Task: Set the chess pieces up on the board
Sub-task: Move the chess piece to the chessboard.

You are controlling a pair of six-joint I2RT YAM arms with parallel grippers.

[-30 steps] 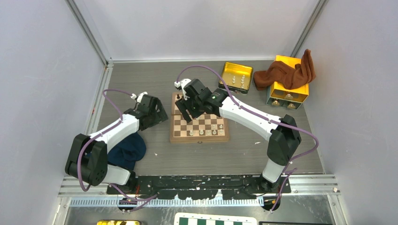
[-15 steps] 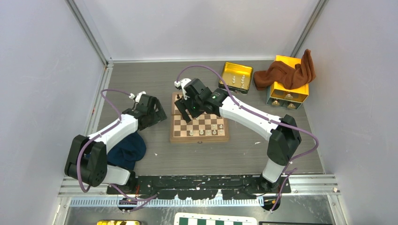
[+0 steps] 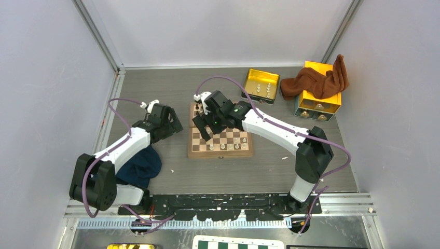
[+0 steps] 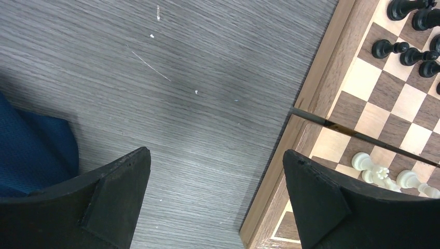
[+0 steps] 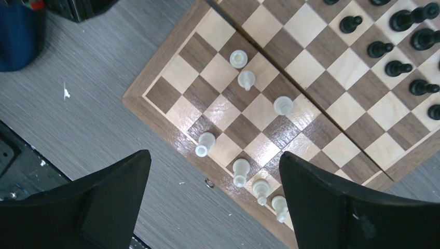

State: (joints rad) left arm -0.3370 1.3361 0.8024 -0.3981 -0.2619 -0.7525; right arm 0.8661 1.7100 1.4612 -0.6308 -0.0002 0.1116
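Observation:
The board (image 3: 220, 153) lies mid-table, its wooden border (image 4: 311, 104) and light and dark squares (image 5: 223, 111) in both wrist views. Dark chess pieces (image 5: 381, 48) stand along its far side (image 4: 386, 48). Several cream-white chess pieces (image 5: 240, 171) stand on its near half (image 4: 363, 161). My right gripper (image 5: 215, 155) hovers open above the board's near left part (image 3: 202, 128), nothing between its fingers (image 5: 332, 202). My left gripper (image 4: 216, 152) is open over bare table just left of the board (image 3: 175, 125), holding nothing.
A yellow tin (image 3: 252, 83) with white pieces (image 3: 267, 89) stands behind the board on the right. Further right is a yellow box (image 3: 332, 101) with a brown cloth (image 3: 316, 80) draped on it. A dark blue cloth (image 3: 139, 166) lies under the left arm (image 5: 15, 31).
My right gripper's jaws have spread wider and it is still over the board. The left arm has edged slightly back and left.

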